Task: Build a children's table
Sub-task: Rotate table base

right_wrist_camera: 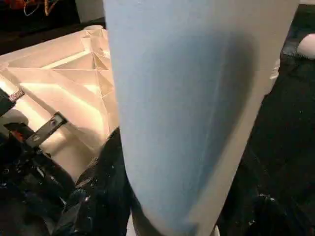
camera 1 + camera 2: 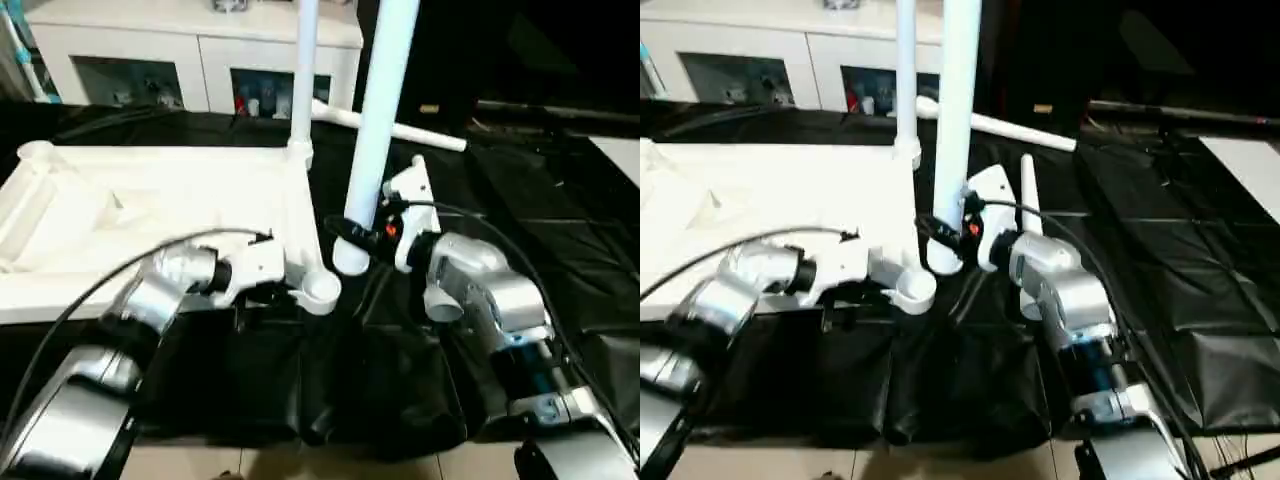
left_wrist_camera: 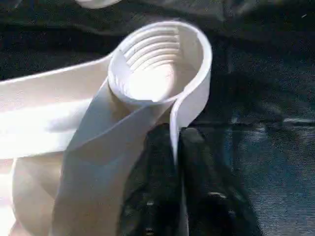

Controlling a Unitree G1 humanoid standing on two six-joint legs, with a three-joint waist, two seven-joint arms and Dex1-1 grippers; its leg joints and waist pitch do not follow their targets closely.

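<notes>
Starting on your left, the white plastic rectangular tabletop point(image 2: 150, 215) lies upside down on the surface draped in black sheeting point(image 2: 560, 230), ribbed underside up, its long axis running left to right across your view. Your left tool point(image 3: 172, 162) is clenched on the thin wall of the tabletop's round near-right corner socket point(image 2: 320, 290), one black finger point(image 3: 152, 177) on each side of the rim. That socket is open and faces up, its inner ridges plain to see.

One long white tapered tube leg point(image 2: 303, 75) already stands upright in the far-right corner socket. A second white leg point(image 2: 395, 128) lies flat on the black sheeting beyond it, pointing left to right.

On your right, the right tool point(image 2: 372, 232) is grasping a third white tube leg point(image 2: 380, 120) near its lower end. This leg stands almost vertical, leaning slightly with its top to the right, and its foot point(image 2: 351, 258) hangs just beside the open socket, to the right of it and not over the mouth.

The risk, as I judge it: push down now and the foot would strike the rim or slip past the outside. A tilted leg could also jam in the ridges. The left tool's hold is on a thin wall, so a hard sideways knock may shift the tabletop or break that hold.
</notes>
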